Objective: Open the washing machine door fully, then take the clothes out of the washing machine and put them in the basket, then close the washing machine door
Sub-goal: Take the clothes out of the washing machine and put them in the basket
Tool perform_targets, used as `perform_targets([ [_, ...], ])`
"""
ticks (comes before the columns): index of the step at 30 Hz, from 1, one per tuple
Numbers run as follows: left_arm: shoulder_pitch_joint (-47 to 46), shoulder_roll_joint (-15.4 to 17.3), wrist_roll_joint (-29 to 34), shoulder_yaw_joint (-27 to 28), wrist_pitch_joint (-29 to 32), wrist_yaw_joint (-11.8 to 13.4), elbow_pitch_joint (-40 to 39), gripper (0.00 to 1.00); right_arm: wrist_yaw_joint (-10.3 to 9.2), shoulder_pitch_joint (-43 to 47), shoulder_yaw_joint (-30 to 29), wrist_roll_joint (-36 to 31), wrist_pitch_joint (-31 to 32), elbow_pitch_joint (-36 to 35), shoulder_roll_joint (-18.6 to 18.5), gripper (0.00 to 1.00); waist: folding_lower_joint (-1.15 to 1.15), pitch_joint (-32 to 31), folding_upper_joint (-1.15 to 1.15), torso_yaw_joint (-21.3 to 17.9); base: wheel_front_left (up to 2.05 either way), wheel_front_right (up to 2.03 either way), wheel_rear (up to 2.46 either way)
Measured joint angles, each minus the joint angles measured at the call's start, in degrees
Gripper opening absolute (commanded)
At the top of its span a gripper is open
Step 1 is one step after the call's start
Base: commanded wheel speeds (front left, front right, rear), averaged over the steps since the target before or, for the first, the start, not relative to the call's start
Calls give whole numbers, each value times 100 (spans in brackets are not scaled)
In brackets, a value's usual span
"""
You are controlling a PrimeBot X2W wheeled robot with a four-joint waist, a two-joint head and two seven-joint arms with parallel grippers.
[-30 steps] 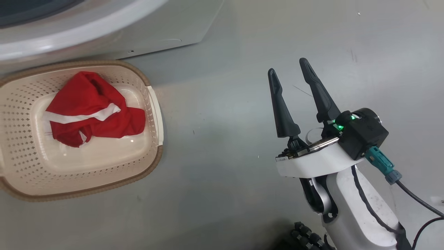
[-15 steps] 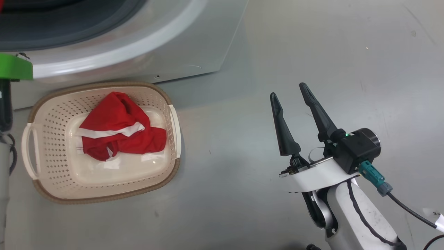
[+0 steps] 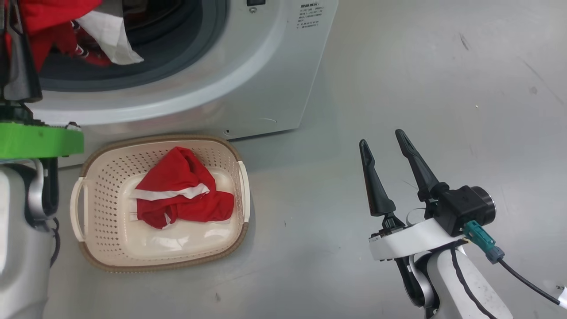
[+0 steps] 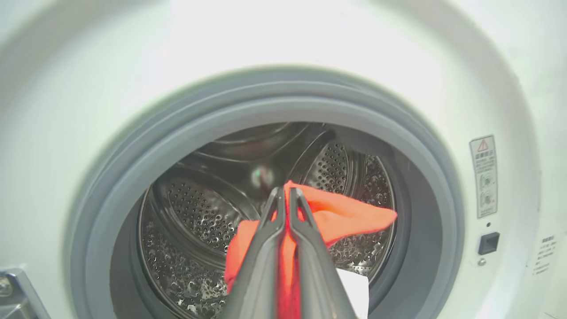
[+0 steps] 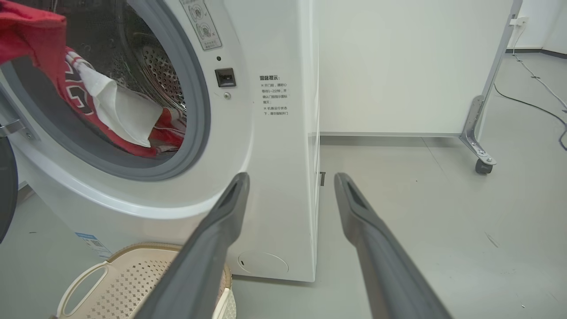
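Here, held a bright red garment with white panels [image 4: 350,217] pinched between the closed dark fingers of the left gripper [image 4: 285,191]. Hung it in front of the grey rubber seal [image 4: 425,177] and steel perforated drum [image 4: 190,208] of the big white front-loading washing machine [image 3: 266,66], cloth trailing onto the seal's lower lip. Held the right gripper [image 3: 381,138] spread wide and empty over grey floor [image 3: 421,66], well apart from the machine. Found a second red garment with a white stripe [image 3: 181,195] crumpled inside the small cream perforated plastic basket with brown woven-look rim [image 3: 164,266], just before the machine.
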Motion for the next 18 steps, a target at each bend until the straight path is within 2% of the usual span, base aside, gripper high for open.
perform_targets([
  [14,771,-431,86,179,-26,148,-1254,0,111,532,-189,-15,0,136,-43,100,0,-806,0,212,0,0,0],
  [18,1068,-450,92,192,-25,177,-1432,0,158,625,-188,-34,0,164,-47,100,0,-1001,0,270,0,0,0],
])
